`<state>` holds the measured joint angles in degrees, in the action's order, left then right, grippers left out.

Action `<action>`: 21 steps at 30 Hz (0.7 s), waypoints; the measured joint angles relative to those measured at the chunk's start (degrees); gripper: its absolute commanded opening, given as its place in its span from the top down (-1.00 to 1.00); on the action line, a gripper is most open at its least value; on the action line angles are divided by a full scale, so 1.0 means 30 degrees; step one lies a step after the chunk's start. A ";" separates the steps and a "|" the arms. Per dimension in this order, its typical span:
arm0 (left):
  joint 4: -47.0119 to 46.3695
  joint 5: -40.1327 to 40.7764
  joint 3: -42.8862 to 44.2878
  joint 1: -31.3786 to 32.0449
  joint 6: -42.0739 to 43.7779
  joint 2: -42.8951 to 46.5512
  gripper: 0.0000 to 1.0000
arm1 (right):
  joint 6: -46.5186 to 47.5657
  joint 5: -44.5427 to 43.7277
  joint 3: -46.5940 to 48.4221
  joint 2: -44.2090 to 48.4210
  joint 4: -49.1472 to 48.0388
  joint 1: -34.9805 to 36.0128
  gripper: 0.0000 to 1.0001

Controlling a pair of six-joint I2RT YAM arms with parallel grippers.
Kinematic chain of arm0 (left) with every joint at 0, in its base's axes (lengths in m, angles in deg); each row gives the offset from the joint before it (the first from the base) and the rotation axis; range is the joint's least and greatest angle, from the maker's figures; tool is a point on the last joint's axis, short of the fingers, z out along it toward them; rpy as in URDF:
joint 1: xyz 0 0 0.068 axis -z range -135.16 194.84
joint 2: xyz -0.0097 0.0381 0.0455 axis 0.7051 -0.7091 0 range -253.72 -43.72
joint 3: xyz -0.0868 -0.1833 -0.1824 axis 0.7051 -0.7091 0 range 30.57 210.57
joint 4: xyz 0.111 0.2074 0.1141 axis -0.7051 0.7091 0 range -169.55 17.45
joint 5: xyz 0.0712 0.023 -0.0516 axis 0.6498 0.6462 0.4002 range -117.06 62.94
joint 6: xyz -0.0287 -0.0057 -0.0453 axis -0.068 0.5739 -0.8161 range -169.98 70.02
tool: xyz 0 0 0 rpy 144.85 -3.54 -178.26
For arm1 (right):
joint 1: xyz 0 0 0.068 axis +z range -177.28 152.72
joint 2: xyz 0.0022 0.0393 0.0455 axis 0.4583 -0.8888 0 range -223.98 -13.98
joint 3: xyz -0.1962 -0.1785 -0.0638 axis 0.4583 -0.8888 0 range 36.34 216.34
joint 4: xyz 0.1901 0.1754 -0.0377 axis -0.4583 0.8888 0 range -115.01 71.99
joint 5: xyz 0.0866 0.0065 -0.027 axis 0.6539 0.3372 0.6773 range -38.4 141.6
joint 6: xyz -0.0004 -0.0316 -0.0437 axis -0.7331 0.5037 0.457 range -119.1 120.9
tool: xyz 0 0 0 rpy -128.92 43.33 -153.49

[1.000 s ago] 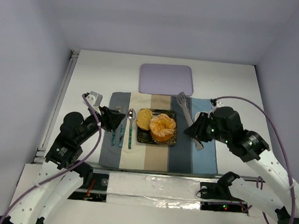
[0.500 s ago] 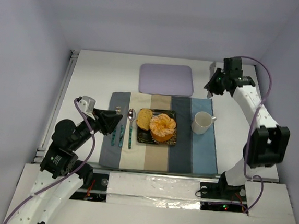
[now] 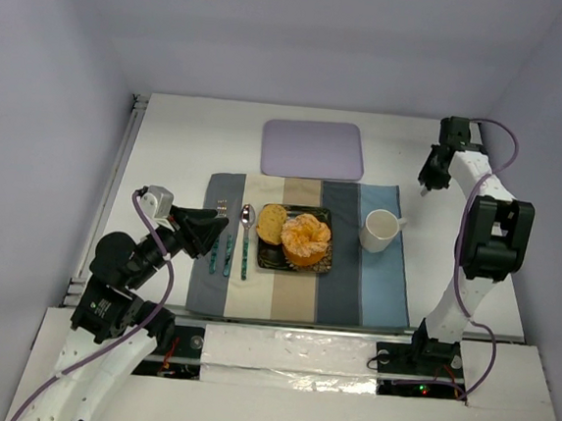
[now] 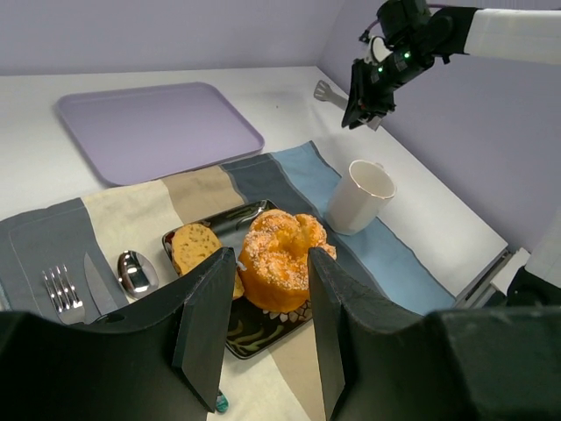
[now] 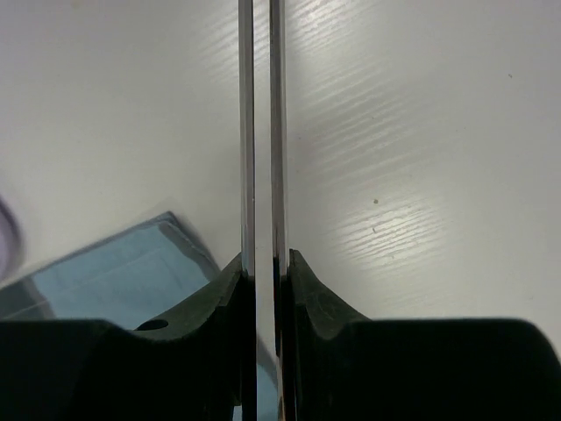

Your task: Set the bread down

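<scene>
The bread (image 3: 271, 222), a small golden-brown slice, lies on the left side of a dark square plate (image 3: 271, 260), against a larger sugar-topped pastry (image 3: 305, 238). In the left wrist view the bread (image 4: 197, 248) is beyond my left finger and the pastry (image 4: 279, 259) shows between the fingers. My left gripper (image 3: 212, 230) (image 4: 267, 294) is open and empty, left of the plate above the cutlery. My right gripper (image 3: 429, 178) (image 5: 263, 263) is at the far right of the table, shut on grey metal tongs (image 4: 325, 90).
A striped placemat (image 3: 382, 288) lies under the plate. On it are a fork, knife and spoon (image 3: 245, 237) on the left and a white mug (image 3: 380, 229) on the right. A lavender tray (image 3: 312, 148) lies behind the placemat. Walls close in the table.
My right gripper has swung from over the placemat to the far right of the table with the tongs. The mug now stands on the placemat. My left gripper has drawn back slightly.
</scene>
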<state>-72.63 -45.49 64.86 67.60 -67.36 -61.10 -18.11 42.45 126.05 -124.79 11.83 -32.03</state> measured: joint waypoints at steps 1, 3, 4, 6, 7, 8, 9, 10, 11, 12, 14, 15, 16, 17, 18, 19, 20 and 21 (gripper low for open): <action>-0.0022 -0.0022 0.0000 0.0000 0.0000 0.0022 0.27 | 0.0401 -0.0168 -0.0160 -0.0058 -0.0087 0.0036 0.51; -0.0066 -0.0058 0.0000 0.0000 0.0000 0.0036 0.28 | 0.1137 -0.0437 -0.0627 -0.0109 -0.0401 0.0109 0.49; -0.0066 -0.0066 -0.0007 0.0000 0.0000 0.0036 0.28 | 0.1494 -0.0597 -0.0903 -0.0117 -0.0576 0.0146 0.45; -0.0066 -0.0066 -0.0007 0.0000 0.0000 0.0036 0.28 | 0.2018 -0.1086 -0.1341 -0.0168 -0.0736 0.0168 0.37; -0.0066 -0.0066 -0.0007 0.0000 0.0000 0.0036 0.28 | 0.2215 -0.1384 -0.1472 -0.0262 -0.0809 0.0160 0.23; -0.0066 -0.0066 -0.0007 0.0000 0.0000 0.0036 0.28 | 0.2375 -0.1661 -0.1508 -0.0437 -0.0896 0.0160 0.17; -0.0066 -0.0073 -0.0007 0.0000 0.0000 0.0036 0.28 | 0.2477 -0.1865 -0.1552 -0.0612 -0.1049 0.0160 0.08; -0.0066 -0.0073 -0.0007 0.0000 0.0000 0.0036 0.28 | 0.2608 -0.2018 -0.1596 -0.0765 -0.1195 0.0160 0.03; -0.0066 -0.0080 -0.0007 0.0000 0.0000 0.0036 0.28 | 0.2703 -0.2171 -0.1647 -0.0962 -0.1362 0.0160 0.01; -0.0073 -0.0080 -0.0007 0.0000 0.0000 0.0036 0.28 | 0.2769 -0.2331 -0.1719 -0.1129 -0.1523 0.0160 -0.01; -0.0073 -0.0080 -0.0007 0.0000 0.0000 0.0015 0.28 | 0.2841 -0.2594 -0.1756 -0.1501 -0.1596 0.0160 -0.20; -0.0066 -0.0073 -0.0007 0.0000 0.0000 -0.0007 0.28 | 0.2892 -0.2718 -0.1756 -0.1676 -0.1617 0.0160 -0.22; -0.0066 -0.0066 -0.0007 0.0000 0.0000 -0.0022 0.28 | 0.2907 -0.2790 -0.1756 -0.1800 -0.1610 0.0160 -0.31; -0.0066 -0.0058 -0.0007 0.0000 0.0000 -0.0036 0.28 | 0.2914 -0.2841 -0.1756 -0.1902 -0.1617 0.0160 -0.35; -0.0066 -0.0058 -0.0007 0.0000 0.0000 -0.0036 0.27 | 0.2907 -0.2907 -0.1749 -0.1931 -0.1690 0.0160 -0.40; -0.0066 -0.0058 -0.0007 0.0000 0.0000 -0.0036 0.27 | 0.2885 -0.2965 -0.1741 -0.1931 -0.1712 0.0160 -0.43; -0.0066 -0.0058 -0.0007 0.0000 0.0000 -0.0036 0.27 | 0.2885 -0.2994 -0.1719 -0.1938 -0.1712 0.0160 -0.43; -0.0066 -0.0058 -0.0007 0.0000 0.0000 -0.0044 0.27 | 0.2885 -0.3009 -0.1705 -0.1945 -0.1712 0.0160 -0.44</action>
<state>-72.83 -45.67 64.83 67.60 -67.36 -61.24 -9.45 33.42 120.94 -130.62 6.69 -31.55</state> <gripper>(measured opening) 0.360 0.711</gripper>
